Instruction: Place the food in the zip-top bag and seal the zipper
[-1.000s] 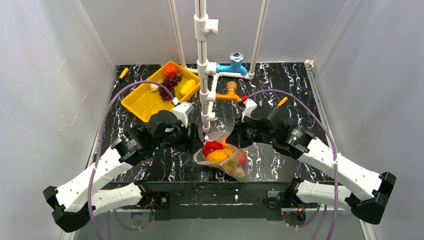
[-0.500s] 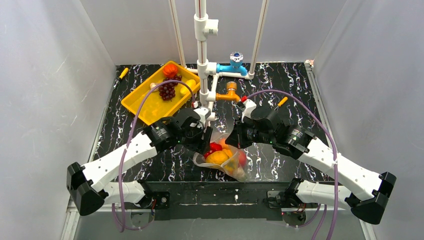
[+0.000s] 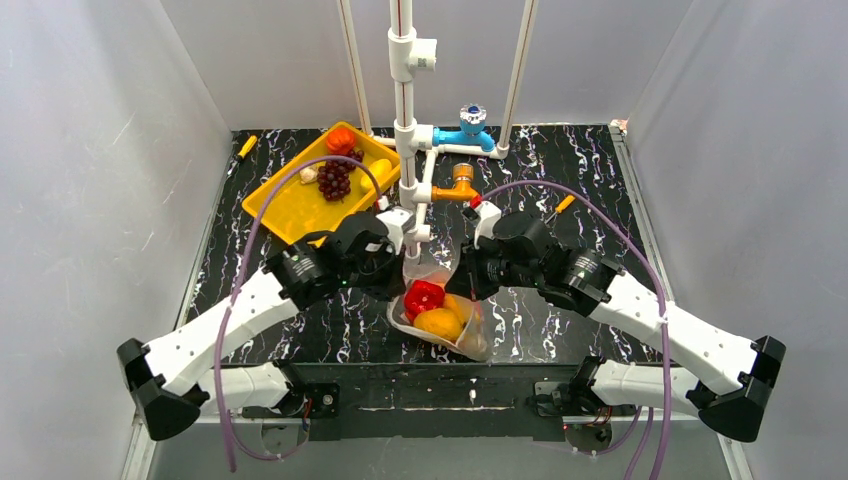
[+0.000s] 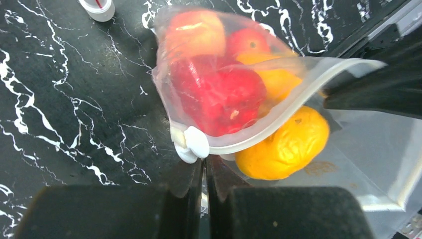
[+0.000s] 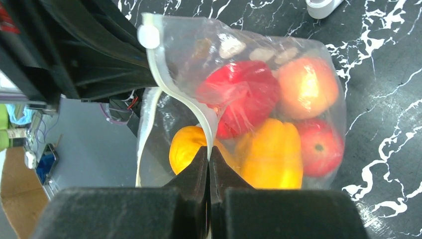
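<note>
Seen from above, a clear crinkly plastic zip-top bag (image 3: 470, 335) lies low in the centre of the frame on a black marble-patterned table (image 3: 560, 160). A white-and-black robot arm reaches in from each side.

The bag holds glossy toy food: a red bell pepper (image 4: 219, 97), a peach-coloured fruit (image 4: 196, 32), a red tomato (image 4: 249, 42), a yellow pepper (image 5: 273, 154) and an orange (image 4: 283, 144). Its mouth gapes open, and the orange sits just inside the opening.

In the left wrist view, the left gripper (image 4: 204, 167) at bottom centre is closed, pinching the clear zipper strip (image 4: 278, 117) right beside a white round tab (image 4: 195, 142). In the right wrist view, the right gripper (image 5: 208, 155) at bottom centre is also clamped on that strip, farther along from the tab, which sits in the upper left.

At the upper left of the overhead view is a yellow rectangular tray (image 3: 290, 215). It holds dark purple grapes (image 3: 333, 180), a red-orange piece (image 3: 340, 140), a yellow piece (image 3: 378, 170) and a small white piece (image 3: 308, 174).

A white pipe stand (image 3: 404, 120) rises at top centre.
</note>
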